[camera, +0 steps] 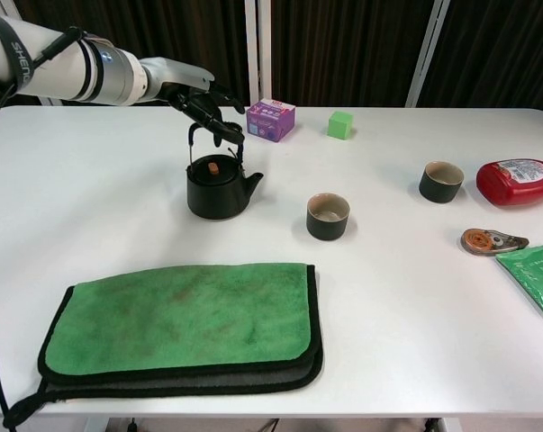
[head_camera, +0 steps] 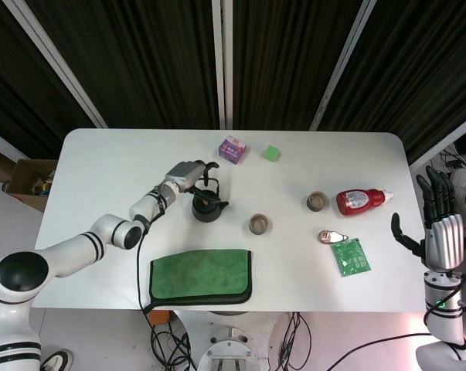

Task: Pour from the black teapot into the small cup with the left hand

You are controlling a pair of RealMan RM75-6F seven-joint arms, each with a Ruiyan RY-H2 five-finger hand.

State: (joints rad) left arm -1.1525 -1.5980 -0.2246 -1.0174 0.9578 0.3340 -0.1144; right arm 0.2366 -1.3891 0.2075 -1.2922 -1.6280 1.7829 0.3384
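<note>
The black teapot [head_camera: 207, 206] [camera: 217, 187] stands upright on the white table [head_camera: 101, 170], its arched handle up and its spout pointing right. My left hand [head_camera: 188, 171] [camera: 199, 99] hangs just above it from the back left. Its fingers [camera: 224, 131] are spread and reach down onto the top of the handle, not closed round it. The small dark cup [head_camera: 258, 224] [camera: 328, 216] stands to the right of the teapot, apart from it. My right hand [head_camera: 440, 232] is raised past the table's right edge, fingers apart and holding nothing.
A second dark cup [head_camera: 318, 201] [camera: 441, 181], a red bottle [camera: 519, 182], a tape dispenser [camera: 492, 240] and a green packet [camera: 537, 274] lie at the right. A purple box [camera: 271, 120] and green cube [camera: 340, 124] sit at the back. A folded green towel [camera: 181, 328] lies in front.
</note>
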